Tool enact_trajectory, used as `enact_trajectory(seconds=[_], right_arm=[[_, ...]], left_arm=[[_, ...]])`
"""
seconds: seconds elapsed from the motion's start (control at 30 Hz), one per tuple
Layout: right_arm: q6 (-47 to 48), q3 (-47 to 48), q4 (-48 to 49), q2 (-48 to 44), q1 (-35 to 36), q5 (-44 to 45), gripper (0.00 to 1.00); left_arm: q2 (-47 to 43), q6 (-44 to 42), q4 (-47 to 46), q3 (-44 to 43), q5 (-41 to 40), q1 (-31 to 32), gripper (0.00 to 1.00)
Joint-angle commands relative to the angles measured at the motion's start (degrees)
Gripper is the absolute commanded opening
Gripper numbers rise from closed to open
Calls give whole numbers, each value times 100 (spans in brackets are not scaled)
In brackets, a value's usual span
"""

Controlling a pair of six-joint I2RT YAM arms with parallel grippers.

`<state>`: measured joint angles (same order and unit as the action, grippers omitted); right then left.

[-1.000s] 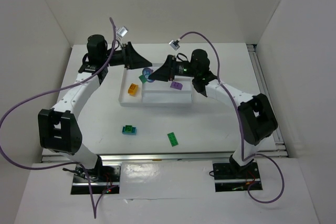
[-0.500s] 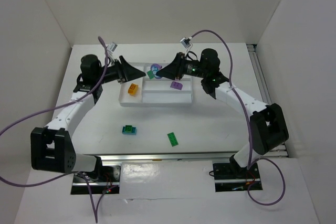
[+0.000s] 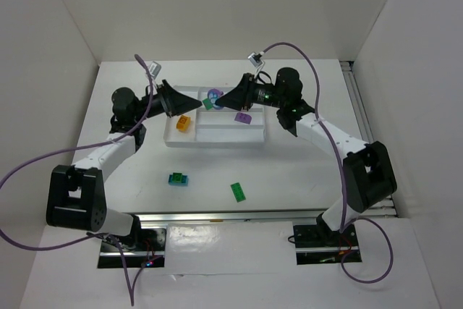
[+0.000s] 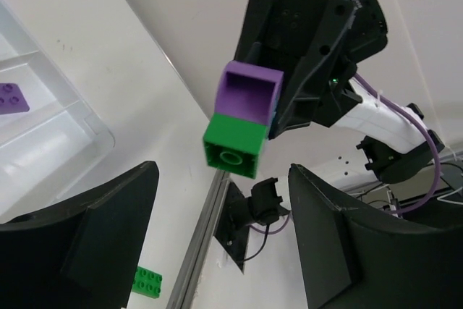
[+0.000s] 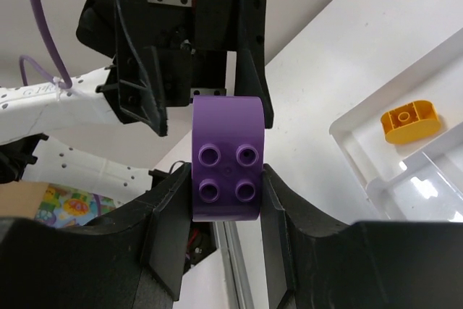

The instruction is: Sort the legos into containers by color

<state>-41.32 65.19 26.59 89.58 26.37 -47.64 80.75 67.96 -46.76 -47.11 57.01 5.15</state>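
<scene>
Purple-green lego stack [image 4: 242, 121], clamped in right gripper [image 3: 221, 98], points lengthwise at the wide-open left gripper [image 3: 190, 100].

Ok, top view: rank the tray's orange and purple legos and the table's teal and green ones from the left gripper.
1. Orange lego, tray's left section, beside the left gripper.
2. Purple lego, tray's right side.
3. Teal lego, on the table, left.
4. Green lego, on the table, right.

Stacked pair: purple brick [image 5: 226, 168] on green cube [image 4: 235, 146]. White tray [image 3: 217, 142]: orange brick [image 3: 183, 124], purple plate [image 3: 242, 117]. White tabletop [image 3: 304, 171]: teal brick [image 3: 178, 179], green plate [image 3: 238, 192].
</scene>
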Motion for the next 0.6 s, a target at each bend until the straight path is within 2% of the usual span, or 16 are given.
enact_trajectory(seconds=[0.0, 0.37, 0.47, 0.57], right_arm=[[-95, 99, 434, 121, 88, -132, 7], [-95, 231, 435, 226, 246, -237, 7], [-95, 231, 488, 227, 246, -185, 7], [-95, 231, 488, 227, 246, -123, 7]], left_arm=[[81, 278, -974, -131, 187, 82, 84], [301, 76, -711, -404, 187, 259, 69], [301, 77, -711, -404, 239, 259, 59], [249, 77, -773, -404, 240, 259, 63]])
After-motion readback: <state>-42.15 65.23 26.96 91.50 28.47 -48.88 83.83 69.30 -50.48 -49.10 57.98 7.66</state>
